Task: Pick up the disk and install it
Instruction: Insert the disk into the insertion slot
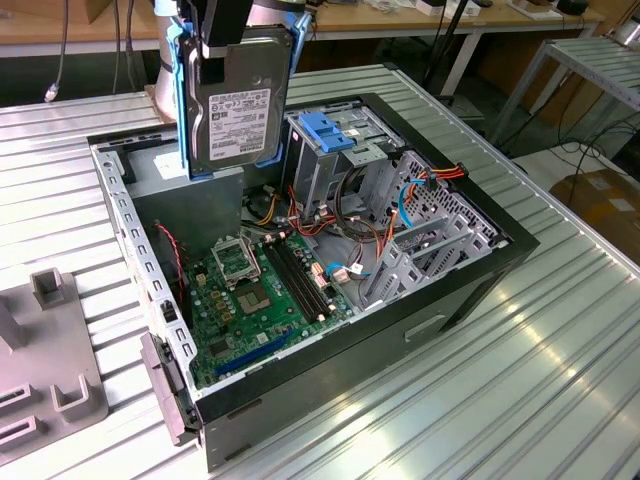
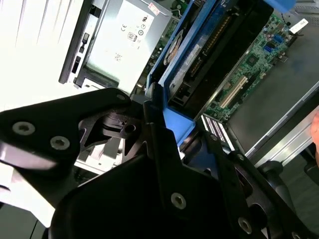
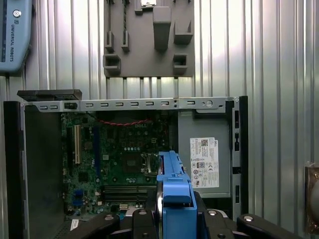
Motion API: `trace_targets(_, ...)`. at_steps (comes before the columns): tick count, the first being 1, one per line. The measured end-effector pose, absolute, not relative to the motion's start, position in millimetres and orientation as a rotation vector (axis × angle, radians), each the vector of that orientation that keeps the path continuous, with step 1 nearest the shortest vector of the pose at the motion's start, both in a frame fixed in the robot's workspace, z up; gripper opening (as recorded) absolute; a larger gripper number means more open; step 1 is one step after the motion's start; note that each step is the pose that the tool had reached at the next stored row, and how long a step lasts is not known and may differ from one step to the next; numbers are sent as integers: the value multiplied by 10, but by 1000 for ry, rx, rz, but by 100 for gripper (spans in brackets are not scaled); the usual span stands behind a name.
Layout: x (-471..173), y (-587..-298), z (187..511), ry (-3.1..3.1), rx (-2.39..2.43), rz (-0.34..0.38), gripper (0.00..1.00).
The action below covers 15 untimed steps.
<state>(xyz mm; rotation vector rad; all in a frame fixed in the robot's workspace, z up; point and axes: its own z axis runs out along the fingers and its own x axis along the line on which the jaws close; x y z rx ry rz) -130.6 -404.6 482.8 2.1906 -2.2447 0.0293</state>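
Note:
The disk (image 1: 236, 112) hangs upright above the back corner of the open computer case (image 1: 470, 290), its white label facing the exterior camera and blue rails along both sides. My gripper (image 1: 232, 35) is shut on its upper end. In the first wrist view the disk's blue rail (image 3: 174, 191) sticks out edge-on between my black fingers (image 3: 142, 221), over the motherboard. In the second wrist view the disk (image 2: 212, 52) points down into the case from my gripper (image 2: 167, 129). The grey drive cage with a blue latch (image 1: 333, 133) stands just to the exterior view's right of the disk.
A grey power-supply box (image 3: 204, 159) with a white label lies under the disk. The green motherboard (image 1: 255, 290) and loose cables (image 1: 345, 240) fill the case floor. A grey fixture plate (image 1: 50, 380) lies on the ribbed metal table (image 1: 520, 400) at the exterior view's left.

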Motion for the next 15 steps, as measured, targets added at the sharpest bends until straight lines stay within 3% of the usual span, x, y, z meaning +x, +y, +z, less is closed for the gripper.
trace_targets(15, -1165, -4499, 4796, -2242, 2188, 34, 37)
